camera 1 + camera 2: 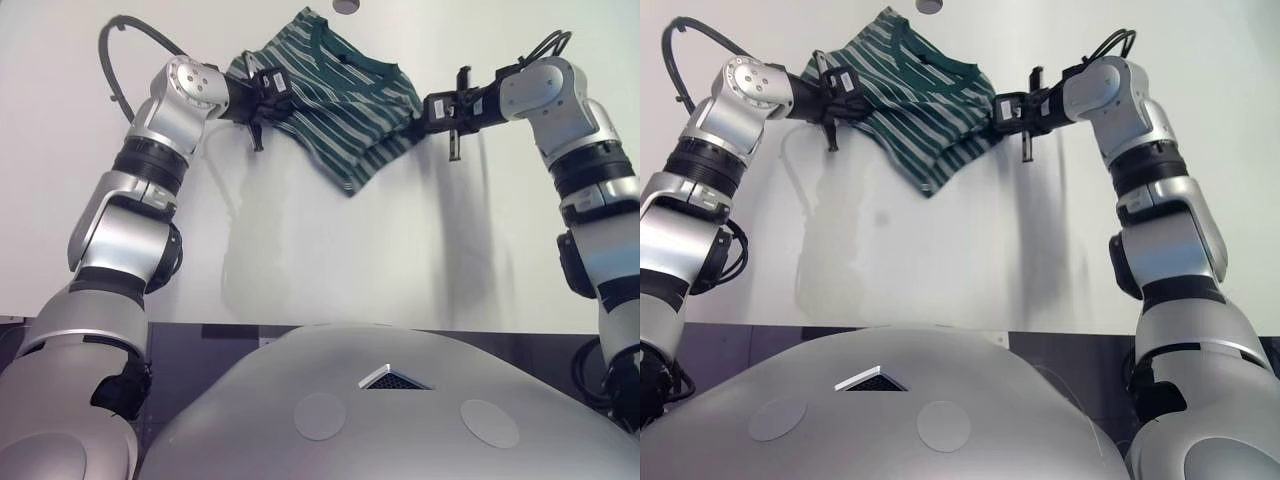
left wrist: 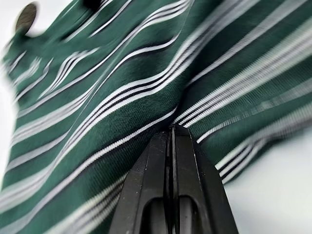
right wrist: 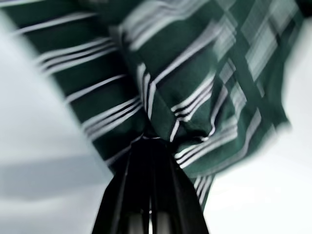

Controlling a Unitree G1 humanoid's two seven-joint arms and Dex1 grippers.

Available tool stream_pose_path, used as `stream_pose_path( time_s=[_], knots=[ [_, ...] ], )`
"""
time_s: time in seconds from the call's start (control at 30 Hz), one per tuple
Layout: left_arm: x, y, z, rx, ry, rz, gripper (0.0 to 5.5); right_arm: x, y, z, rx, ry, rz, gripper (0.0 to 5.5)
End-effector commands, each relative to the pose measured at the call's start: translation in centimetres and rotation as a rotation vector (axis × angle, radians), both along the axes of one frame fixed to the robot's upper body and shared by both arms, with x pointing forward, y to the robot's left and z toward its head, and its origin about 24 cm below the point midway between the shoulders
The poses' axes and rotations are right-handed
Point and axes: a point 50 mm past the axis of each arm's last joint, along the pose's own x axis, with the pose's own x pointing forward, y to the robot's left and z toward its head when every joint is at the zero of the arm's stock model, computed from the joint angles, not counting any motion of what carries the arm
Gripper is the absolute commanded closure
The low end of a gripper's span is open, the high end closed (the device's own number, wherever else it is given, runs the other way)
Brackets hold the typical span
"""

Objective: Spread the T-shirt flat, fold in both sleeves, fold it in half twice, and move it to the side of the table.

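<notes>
Holding striped T-shirt (image 1: 340, 95) bunched over white table (image 1: 300, 250) | left gripper (image 2: 173, 127), right gripper (image 3: 151, 139) both pinched tight on cloth | I log grey disc (image 1: 345, 5) beyond collar

White table (image 1: 330, 260); small round obj (image 1: 346, 5) far edge

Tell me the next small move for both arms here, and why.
Probably draw the left gripper and right gripper slightly farther apart. Both are shut on opposite sides of the T-shirt, which sags bunched between them with a corner drooping toward the table, so it is not yet spread flat.
</notes>
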Motion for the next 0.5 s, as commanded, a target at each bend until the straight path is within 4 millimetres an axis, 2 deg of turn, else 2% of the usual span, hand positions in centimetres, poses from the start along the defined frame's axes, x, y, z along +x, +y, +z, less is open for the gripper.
stream_pose_path(
  time_s=[0.03, 0.1, 0.17, 0.2, 0.23, 0.3, 0.4, 0.5],
  knots=[
    [1.3, 0.0, -0.4, 0.167, -0.082, -0.01, 5.44, -5.8, 3.5, 2.0, 0.165, 0.221, 0.218, 5.5],
    [1.3, -0.4, -0.4, 0.114, -0.118, -0.029, 5.44, -5.3, 3.9, 3.1, 0.255, 0.138, 0.13, 5.5],
    [1.3, -0.4, 0.7, -0.051, -0.243, -0.035, 5.27, -5.0, 2.9, 4.4, 0.327, 0.045, -0.016, 5.5],
    [0.9, 0.1, 1.4, -0.132, -0.306, -0.047, 5.14, -5.3, 2.0, 5.1, 0.356, 0.025, -0.075, 5.5],
    [0.3, 1.1, 1.8, -0.167, -0.377, -0.072, 4.95, -5.7, 1.1, 5.7, 0.378, 0.008, -0.129, 5.28],
    [-2.2, 3.3, 1.7, -0.182, -0.439, -0.138, 4.68, -5.9, -1.2, 6.3, 0.358, -0.059, -0.215, 4.99],
    [-6.9, 4.7, 0.4, -0.153, -0.412, -0.232, 4.2, -6.0, -4.5, 4.1, 0.219, -0.146, -0.269, 4.46],
    [-9.8, 4.6, -0.9, -0.078, -0.397, -0.292, 3.66, -6.0, -5.3, 0.4, 0.161, -0.223, -0.268, 3.87]
  ],
)
